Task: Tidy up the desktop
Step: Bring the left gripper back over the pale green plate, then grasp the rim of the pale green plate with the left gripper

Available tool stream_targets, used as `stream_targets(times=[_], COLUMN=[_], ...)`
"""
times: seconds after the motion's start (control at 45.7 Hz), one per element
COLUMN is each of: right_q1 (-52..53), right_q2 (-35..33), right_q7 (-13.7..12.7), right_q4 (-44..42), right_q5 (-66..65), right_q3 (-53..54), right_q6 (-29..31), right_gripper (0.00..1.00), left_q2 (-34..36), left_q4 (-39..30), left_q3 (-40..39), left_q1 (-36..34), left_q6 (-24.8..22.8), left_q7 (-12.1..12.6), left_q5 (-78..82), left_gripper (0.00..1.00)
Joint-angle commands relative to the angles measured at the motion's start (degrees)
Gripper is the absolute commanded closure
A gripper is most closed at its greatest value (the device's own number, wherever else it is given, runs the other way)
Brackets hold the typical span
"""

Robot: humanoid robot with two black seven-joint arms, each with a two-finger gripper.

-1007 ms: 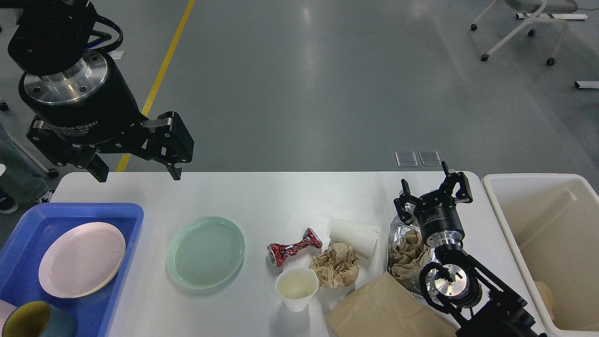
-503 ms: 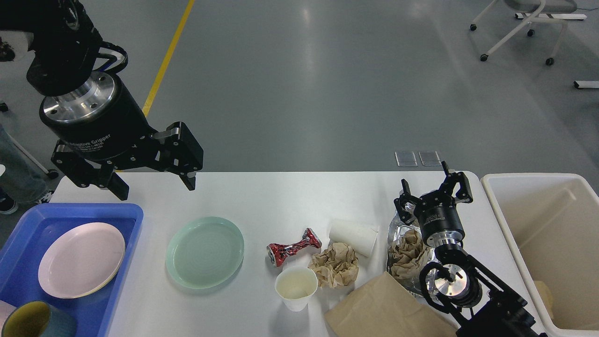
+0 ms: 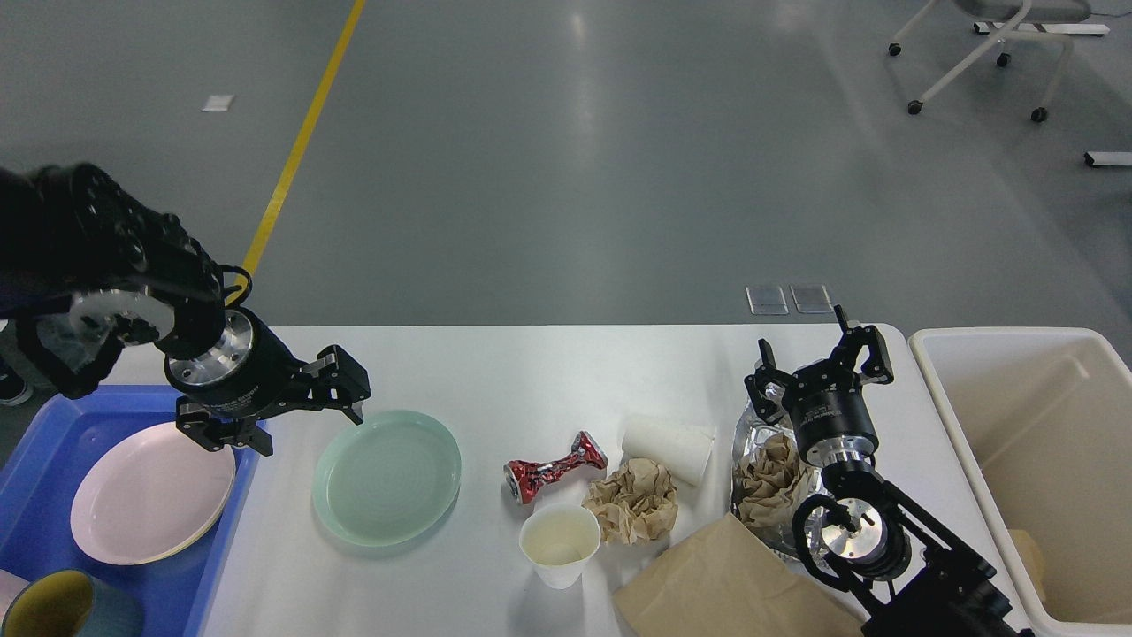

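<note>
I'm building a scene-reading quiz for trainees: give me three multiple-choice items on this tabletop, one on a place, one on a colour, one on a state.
1. Where does the pink plate lie?
A. in the blue tray
B. in the cream bin
C. on the brown paper bag

2. What colour is the crushed can?
A. green
B. red
C. blue

3. How does the white paper cup beside the crumpled brown paper lie?
A. upright
B. upside down
C. on its side

Answers: 1 A, blue tray walls surround the plate. 2 B, its dented skin is red with silver ends. 3 C, its long wall rests on the desktop, unlike the upright cup nearer the camera.
</note>
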Motion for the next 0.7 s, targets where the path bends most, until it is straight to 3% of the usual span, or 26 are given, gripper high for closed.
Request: stream_targets(times=[0.0, 0.372, 0.481, 0.678], right_q1=[0.00, 0.00, 0.00, 0.00], right_q2=[-0.08, 0.01, 0.01, 0.01], right_q7=[0.00, 0.00, 0.00, 0.00], right_q4=[0.08, 0.08, 0.08, 0.08], right_q5=[0.00, 0.00, -0.08, 0.00], right_q3=[0.00, 0.00, 0.00, 0.00], right_q6=[0.00, 0.00, 0.00, 0.00], right_gripper=[0.00, 0.00, 0.00, 0.00], left_q2=[0.19, 1.60, 1.86, 1.42], left_q4=[2.27, 16.25, 18.71, 18.71], left_q3=[-2.21, -10.65, -13.64, -14.00], left_q1=[7.19, 28.98, 33.03, 36.38], left_q6=[5.38, 14.43, 15.84, 23.40], left_q7=[0.00, 0.53, 0.62, 0.88], left_q5=[-0.37, -0.55, -1.51, -10.65], left_gripper=[0.04, 0.04, 0.05, 0.08])
